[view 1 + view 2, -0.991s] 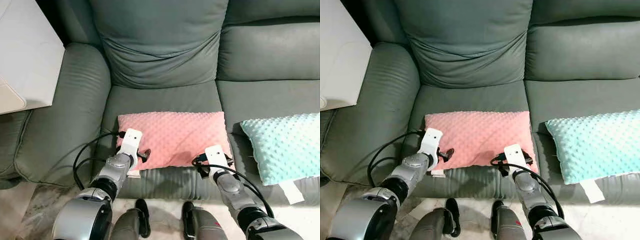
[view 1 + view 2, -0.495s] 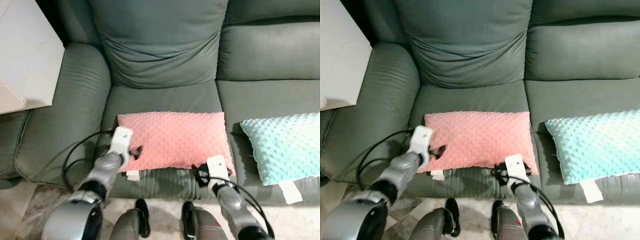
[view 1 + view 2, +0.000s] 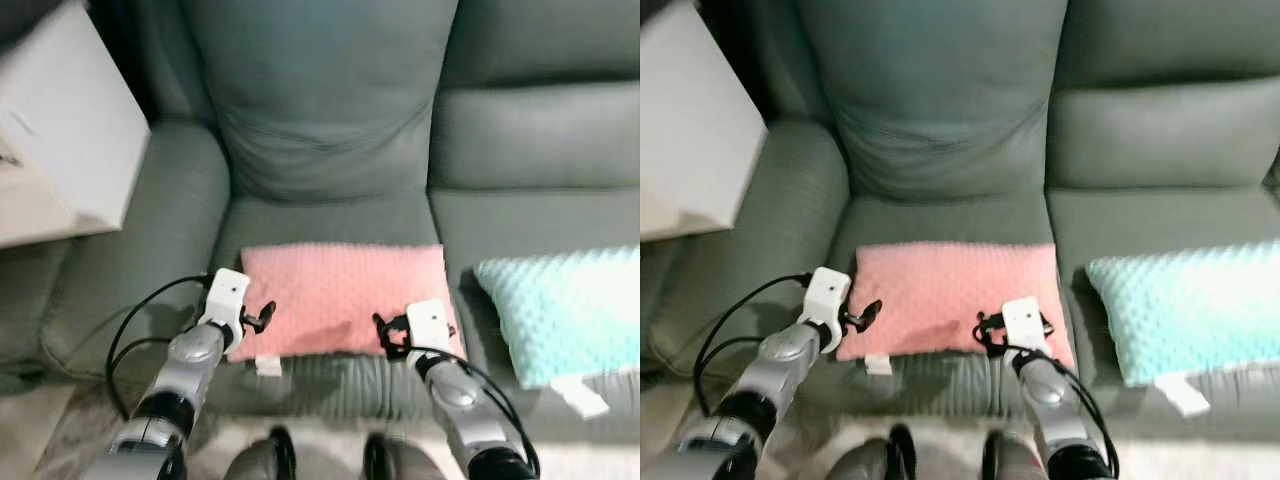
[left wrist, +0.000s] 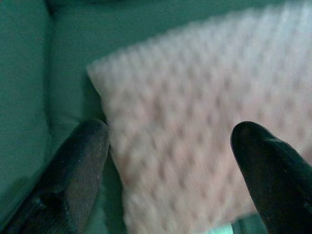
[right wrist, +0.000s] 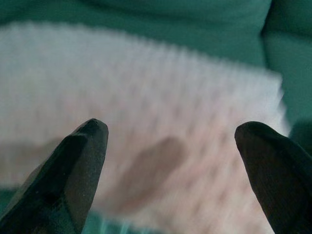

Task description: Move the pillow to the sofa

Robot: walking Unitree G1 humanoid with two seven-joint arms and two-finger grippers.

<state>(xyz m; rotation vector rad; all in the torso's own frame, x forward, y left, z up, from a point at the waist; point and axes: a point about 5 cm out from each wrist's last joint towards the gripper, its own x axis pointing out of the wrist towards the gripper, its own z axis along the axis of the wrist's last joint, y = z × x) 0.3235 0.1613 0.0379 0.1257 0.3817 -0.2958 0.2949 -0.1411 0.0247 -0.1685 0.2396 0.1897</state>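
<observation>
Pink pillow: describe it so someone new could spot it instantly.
On the grey-green sofa, look at the left seat cushion beside the armrest. The pink pillow lies flat there, between the left gripper and right gripper. Its neighbour, the mint pillow, sits one seat right.

Pink pillow (image 3: 345, 297): soft, dimpled plush cloth (matt); sofa (image 3: 320, 130) smooth grey-green leather-like; fingers (image 4: 80, 168) matt black.

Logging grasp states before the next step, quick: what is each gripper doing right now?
Left gripper: open, fingers apart at the pink pillow's left end, holding nothing.
Right gripper: open, over the pillow's front right part, holding nothing.
</observation>
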